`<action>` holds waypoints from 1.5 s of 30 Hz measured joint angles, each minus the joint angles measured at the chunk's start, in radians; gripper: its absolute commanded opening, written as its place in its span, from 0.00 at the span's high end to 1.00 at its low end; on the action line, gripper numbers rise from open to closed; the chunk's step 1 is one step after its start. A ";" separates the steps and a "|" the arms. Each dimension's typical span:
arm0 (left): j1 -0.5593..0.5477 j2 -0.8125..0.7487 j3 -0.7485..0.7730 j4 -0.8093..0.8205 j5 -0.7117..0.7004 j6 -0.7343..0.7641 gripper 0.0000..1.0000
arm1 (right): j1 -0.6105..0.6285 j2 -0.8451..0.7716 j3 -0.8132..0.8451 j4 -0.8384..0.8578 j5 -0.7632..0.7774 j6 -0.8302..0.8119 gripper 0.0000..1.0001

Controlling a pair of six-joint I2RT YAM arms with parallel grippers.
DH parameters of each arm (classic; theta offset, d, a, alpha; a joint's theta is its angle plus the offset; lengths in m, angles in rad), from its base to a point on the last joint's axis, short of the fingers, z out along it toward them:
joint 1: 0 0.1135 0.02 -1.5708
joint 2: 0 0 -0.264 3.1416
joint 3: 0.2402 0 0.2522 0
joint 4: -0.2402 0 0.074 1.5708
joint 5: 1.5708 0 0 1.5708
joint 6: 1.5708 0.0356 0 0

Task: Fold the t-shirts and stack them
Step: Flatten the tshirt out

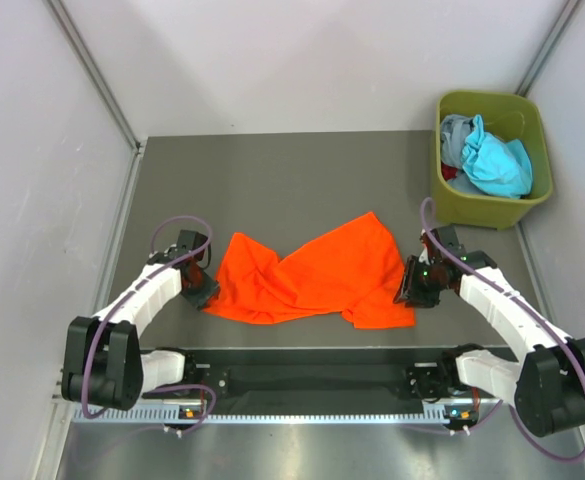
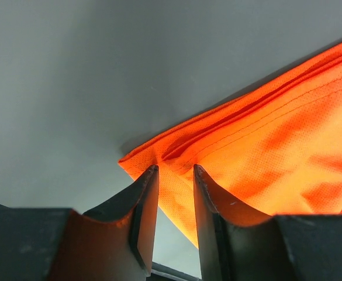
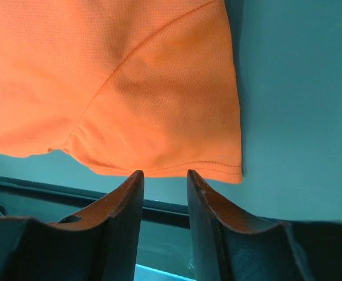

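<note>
Okay, we see the orange t-shirt [image 1: 312, 275] lying rumpled and partly spread on the near middle of the grey table [image 1: 272, 170], between the two arms. It is not folded; a crease dips in along its far edge near the middle.

The left gripper [image 1: 202, 287] sits low at the shirt's left end. In the left wrist view its fingers [image 2: 147, 199] stand apart with a narrow gap. The stitched corner of the shirt reaches right up to the tips and shows through that gap. We see no pinch on the cloth, so we mark this claw as released and touching or just beside the corner.

The right gripper [image 1: 410, 285] sits low at the shirt's right end, near its near-right corner. In the right wrist view its fingers [image 3: 133, 202] are also parted. The hemmed edge lies flat on the table just beyond the tips, with nothing between them, so this claw is released too.

The olive-green bin [image 1: 472, 212] stands at the far right corner of the table, well apart from the orange shirt. Inside it we see a teal-blue t-shirt [image 1: 497, 160] bunched on top and a grey t-shirt [image 1: 455, 135] bunched just beside it on the left. Neither is folded.
</note>
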 measured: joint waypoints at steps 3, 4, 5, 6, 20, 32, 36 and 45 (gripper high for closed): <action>0.000 0.008 0.000 0.005 0.000 0.000 0.66 | -0.003 0.000 0.000 0.000 0.000 0.000 0.64; 0.000 0.016 0.000 0.006 0.000 0.000 0.68 | -0.005 0.000 0.000 0.000 0.002 0.000 0.64; 0.000 0.023 0.000 0.009 -0.002 0.000 0.70 | -0.007 -0.001 0.000 0.000 0.004 0.002 0.64; 0.000 0.034 0.000 0.013 -0.004 0.000 0.74 | -0.011 -0.001 0.000 0.000 0.005 0.003 0.62; 0.001 0.056 0.037 0.023 -0.022 0.029 1.00 | -0.046 0.000 -0.095 -0.009 0.059 0.073 0.61; 0.001 -0.017 0.042 0.019 0.012 0.032 1.00 | -0.047 0.011 -0.130 -0.007 0.135 0.109 0.64; 0.002 -0.017 0.042 0.018 0.030 0.032 1.00 | -0.047 0.010 -0.143 0.002 0.135 0.112 0.66; 0.002 -0.020 0.051 -0.003 0.031 0.035 1.00 | -0.050 0.011 -0.149 0.023 0.122 0.118 1.00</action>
